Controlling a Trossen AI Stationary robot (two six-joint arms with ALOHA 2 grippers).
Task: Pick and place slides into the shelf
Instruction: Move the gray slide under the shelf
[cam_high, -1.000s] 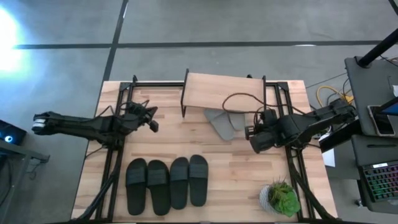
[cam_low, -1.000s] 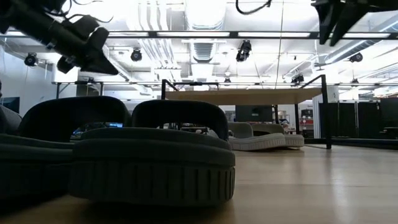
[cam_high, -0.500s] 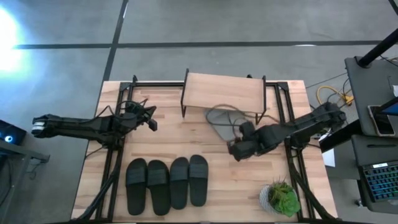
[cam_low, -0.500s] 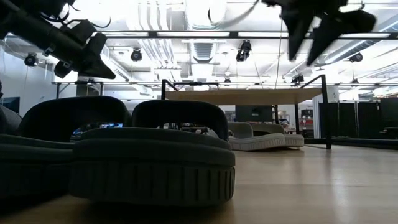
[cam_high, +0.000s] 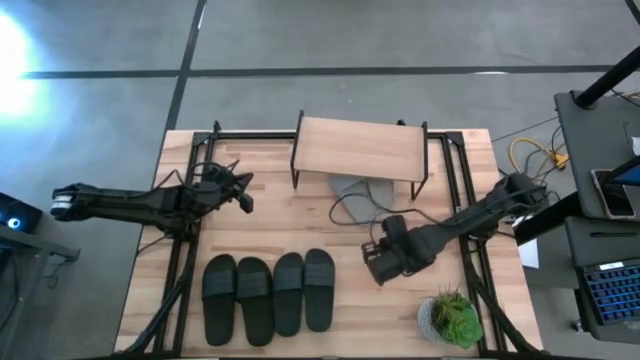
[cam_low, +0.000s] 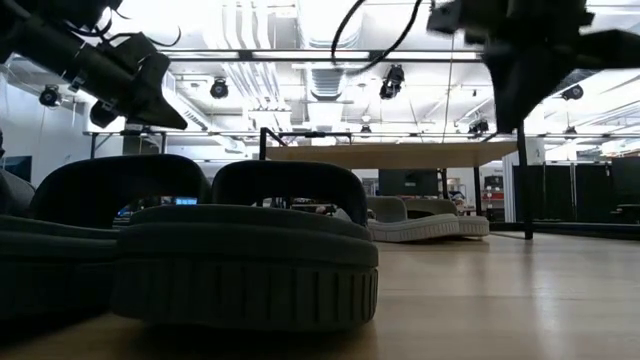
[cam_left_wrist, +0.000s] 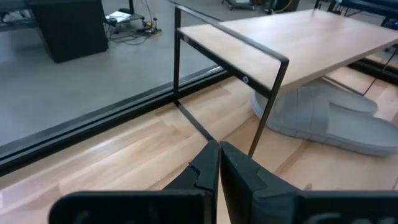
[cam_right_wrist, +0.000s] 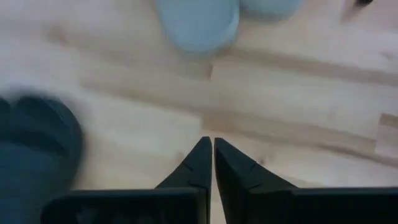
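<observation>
Black slides (cam_high: 269, 291), grey slides (cam_left_wrist: 323, 118), light wood shelf (cam_high: 359, 148).

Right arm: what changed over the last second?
The right tool drew back from the grey slides toward the black slides, opened wider on the way, and is now shut and empty. The grey slides still lie partly under the shelf. The left tool stayed shut and still.

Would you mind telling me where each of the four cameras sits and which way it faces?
High view: overhead, straight down; both arms, the left gripper, the right gripper, the shelf, four black slides.
Low view: table height, level across; black slides close, arms overhead.
Left wrist view: past its shut fingers toward the shelf and a grey slide.
Right wrist view: down past shut fingers at tabletop, grey slides.
Shared: the left wrist and low views both show grey slides under the shelf.
</observation>
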